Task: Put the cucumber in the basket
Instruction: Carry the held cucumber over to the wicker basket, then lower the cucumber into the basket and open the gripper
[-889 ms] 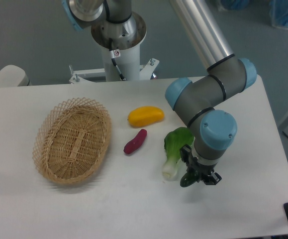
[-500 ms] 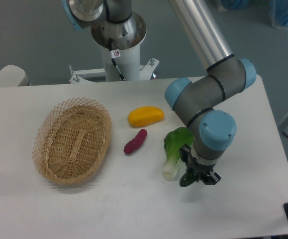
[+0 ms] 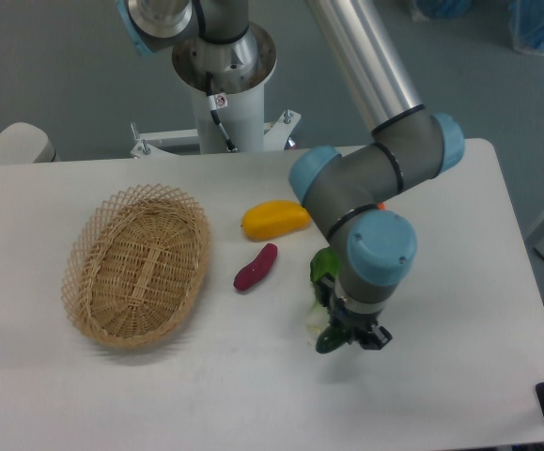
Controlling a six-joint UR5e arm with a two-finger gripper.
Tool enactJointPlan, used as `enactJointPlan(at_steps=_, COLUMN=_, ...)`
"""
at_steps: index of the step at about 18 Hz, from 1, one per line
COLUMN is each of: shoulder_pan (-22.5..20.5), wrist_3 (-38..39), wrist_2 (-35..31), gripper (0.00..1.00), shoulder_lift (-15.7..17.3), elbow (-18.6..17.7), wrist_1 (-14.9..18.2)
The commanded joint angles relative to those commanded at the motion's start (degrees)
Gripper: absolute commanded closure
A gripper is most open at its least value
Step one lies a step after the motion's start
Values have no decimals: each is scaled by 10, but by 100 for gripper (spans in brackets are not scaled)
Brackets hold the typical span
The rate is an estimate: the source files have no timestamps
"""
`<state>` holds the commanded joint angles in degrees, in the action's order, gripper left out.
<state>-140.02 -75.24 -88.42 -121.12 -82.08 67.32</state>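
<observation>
Gripping the cucumber (image 3: 329, 339) down at the front right of the table (image 3: 459, 282), the gripper (image 3: 347, 334) looks clamped on it, though honestly only a dark green tip pokes out under the wrist, so I'm judging that from how it sits tucked between the fingers. The basket (image 3: 138, 265) is way over on the left, well apart from the arm, empty as far as I can see. Between them sit the purple sweet potato (image 3: 256, 267) and a yellow vegetable (image 3: 276, 219), and the bok choy (image 3: 324, 268) is right beside the gripper, mostly hidden behind the wrist. What worries me: the hold seems to be near one end of the cucumber, so it could pivot or slip out on the swing across, being glossy and all. Also, if the arm travels low, the dangling end might clip the bok choy or sweet potato and drag them along. And dropping it on the flared rim instead of the middle could let it roll back out.
</observation>
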Motion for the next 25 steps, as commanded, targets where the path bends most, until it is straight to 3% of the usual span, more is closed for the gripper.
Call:
enactJointPlan(at_steps=7, shoulder_pan=88, wrist_3=61, wrist_2=1, gripper=74, shoulder_lift=57, elbow=-53, wrist_1=4)
enactJointPlan(at_steps=15, shoulder_pan=152, wrist_3=66, wrist_2=8, gripper=73, shoulder_lift=127, elbow=-156, wrist_1=2)
enactJointPlan(at_steps=21, shoulder_pan=216, wrist_3=123, wrist_2=8, gripper=73, shoulder_lift=124, elbow=-172, wrist_1=-2)
enactJointPlan(at_steps=25, shoulder_pan=229, wrist_3=138, wrist_2=10, gripper=70, shoulder_lift=106, elbow=-175, wrist_1=-3)
